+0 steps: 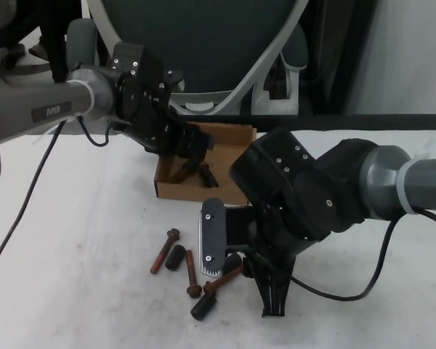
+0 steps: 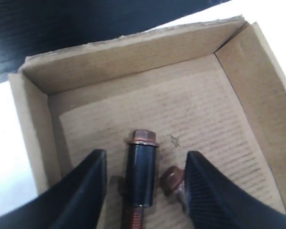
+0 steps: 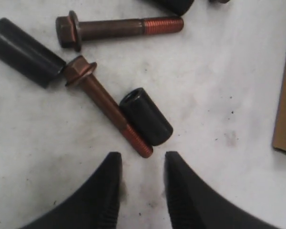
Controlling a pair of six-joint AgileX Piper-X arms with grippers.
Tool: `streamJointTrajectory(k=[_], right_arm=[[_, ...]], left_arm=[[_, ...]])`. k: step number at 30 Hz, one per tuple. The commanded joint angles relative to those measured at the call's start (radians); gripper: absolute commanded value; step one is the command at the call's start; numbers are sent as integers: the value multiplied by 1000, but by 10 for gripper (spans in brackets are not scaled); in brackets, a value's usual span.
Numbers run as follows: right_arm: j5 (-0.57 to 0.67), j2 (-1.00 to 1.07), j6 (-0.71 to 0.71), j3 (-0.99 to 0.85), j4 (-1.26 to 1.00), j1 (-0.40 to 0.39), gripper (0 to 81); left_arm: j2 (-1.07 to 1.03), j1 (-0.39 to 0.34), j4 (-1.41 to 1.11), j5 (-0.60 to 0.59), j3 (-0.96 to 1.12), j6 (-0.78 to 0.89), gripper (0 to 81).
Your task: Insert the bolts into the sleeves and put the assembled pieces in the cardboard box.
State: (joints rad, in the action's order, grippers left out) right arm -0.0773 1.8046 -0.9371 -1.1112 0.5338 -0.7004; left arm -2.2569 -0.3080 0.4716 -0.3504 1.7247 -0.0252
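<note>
While the left pincer (image 2: 145, 153) hangs inside the cardboard box (image 2: 133, 52), we see its two fingers spread wide and gripping nothing. An assembled piece (image 2: 141, 174), a bolt pushed through a black sleeve, lies on the box floor between them, with a gap on either side. A second bolt head (image 2: 171, 180) lies just beside that piece, close to one finger; we cannot tell whether it touches. In the high view the box stands on the white tabletop (image 1: 80, 291), with the unassembled parts scattered on its near side. Over these we find the right pincer (image 3: 142, 160), held low, its fingers parted more than halfway and holding nothing. Just ahead of its tips lies a loose bolt (image 3: 107, 107), its threaded end pointing toward the gap between the fingers. A short black sleeve (image 3: 147, 117) lies against that threaded end. Another sleeve (image 3: 26, 51) lies by this bolt's head, and another bolt (image 3: 119, 27) lies farther off, apart from the rest.
</note>
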Motion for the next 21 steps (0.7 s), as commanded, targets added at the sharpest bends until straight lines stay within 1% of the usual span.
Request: streamJointTrajectory(k=[1, 6, 8, 13, 21], right_arm=[[3, -4, -35, -10, -22, -5, 295], [0, -4, -35, -10, -75, -5, 295], [0, -4, -35, -10, -91, -5, 295], [0, 1, -43, -10, -121, -5, 295], [0, 22, -43, -10, -135, -5, 295]], left_arm=[[12, 10, 3, -66, 7, 18, 463], [14, 18, 3, -143, 7, 18, 442], [14, 18, 3, -154, 7, 18, 426], [17, 18, -13, -196, 1, 18, 422], [44, 18, -20, -197, 1, 18, 422]])
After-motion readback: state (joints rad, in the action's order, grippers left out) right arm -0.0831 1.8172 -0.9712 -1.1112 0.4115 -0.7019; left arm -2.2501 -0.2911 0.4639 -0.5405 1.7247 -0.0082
